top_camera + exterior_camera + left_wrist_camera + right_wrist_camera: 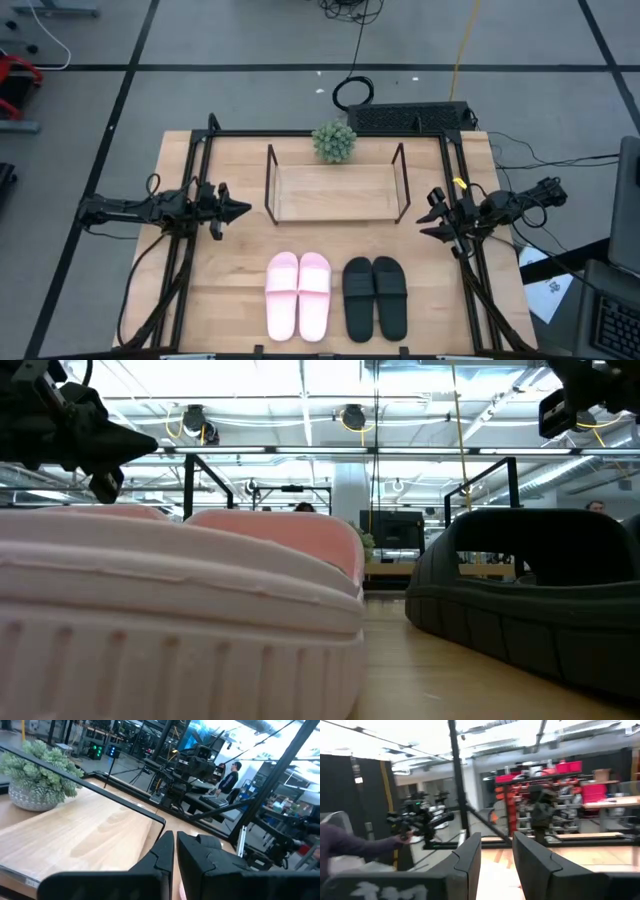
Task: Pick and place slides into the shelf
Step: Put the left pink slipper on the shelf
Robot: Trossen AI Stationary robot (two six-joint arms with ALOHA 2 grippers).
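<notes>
I'm hovering my left gripper at the table's left side, fingers pinched nearly together on nothing, well apart from everything. Moving right, the pink slides are lying side by side near the front edge, the black slides just beside them. Behind both pairs, open board is stretching up to the shelf, which is sitting empty, a potted plant at its back edge. My right gripper is hanging at the right side, fingers slightly parted, empty.
</notes>
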